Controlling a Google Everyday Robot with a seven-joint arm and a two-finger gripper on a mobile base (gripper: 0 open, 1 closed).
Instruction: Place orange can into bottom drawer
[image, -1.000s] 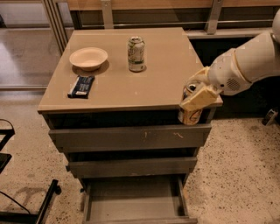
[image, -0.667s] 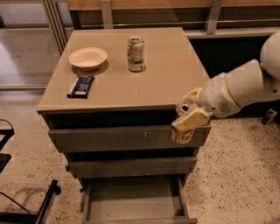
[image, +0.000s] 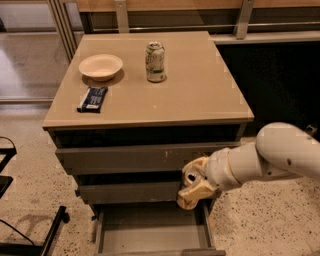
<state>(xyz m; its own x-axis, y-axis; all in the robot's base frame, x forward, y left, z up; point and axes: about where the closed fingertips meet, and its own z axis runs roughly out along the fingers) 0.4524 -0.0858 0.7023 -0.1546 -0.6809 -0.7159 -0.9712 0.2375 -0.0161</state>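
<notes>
My gripper (image: 194, 185) is shut on the orange can (image: 190, 175), whose silver top faces the camera; the cream fingers cover most of its orange-gold body. It hangs in front of the middle drawer, just above the back right part of the bottom drawer (image: 150, 227). The bottom drawer is pulled out and its plain grey floor is bare. My white arm (image: 270, 157) reaches in from the right.
On the cabinet top (image: 200, 95) stand a white-and-green can (image: 155, 61), a cream bowl (image: 100, 66) and a dark snack bar (image: 93, 98). The two upper drawers are shut. A black stand leg (image: 52, 232) lies on the speckled floor at left.
My gripper has moved down and to the left with the orange can, from beside the cabinet's top front right corner to in front of the middle drawer, over the open bottom drawer.
</notes>
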